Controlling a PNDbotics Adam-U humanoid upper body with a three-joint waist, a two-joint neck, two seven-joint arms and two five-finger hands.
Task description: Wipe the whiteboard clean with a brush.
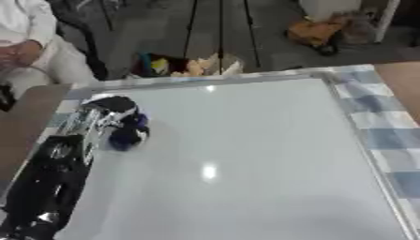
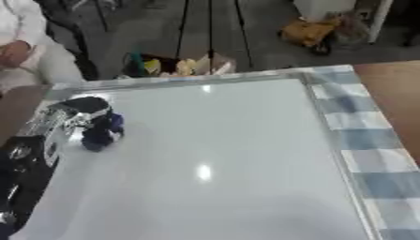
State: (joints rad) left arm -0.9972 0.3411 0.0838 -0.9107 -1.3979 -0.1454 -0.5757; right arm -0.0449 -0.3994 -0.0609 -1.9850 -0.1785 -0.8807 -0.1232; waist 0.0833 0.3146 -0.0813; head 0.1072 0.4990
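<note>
**Left hand has the brush parked at the far-left corner of the board**

So the left hand comes in from the left edge with its fingers curled round a small dark blue brush, which sits down on the whiteboard near its far-left corner. My guess is that holding it low against the surface like that is what lets the pad drag across the board, and starting in a corner makes sense if you want to sweep in rows. The view is pretty soft there, so I can't swear the pad is flat on the surface rather than tilted.

The board lies flat on a blue and white checked cloth, probably just to protect the table. It looks clean already; I see only light glare, no marks.

No writing, brand or label is readable anywhere. The right hand isn't showing.
</note>
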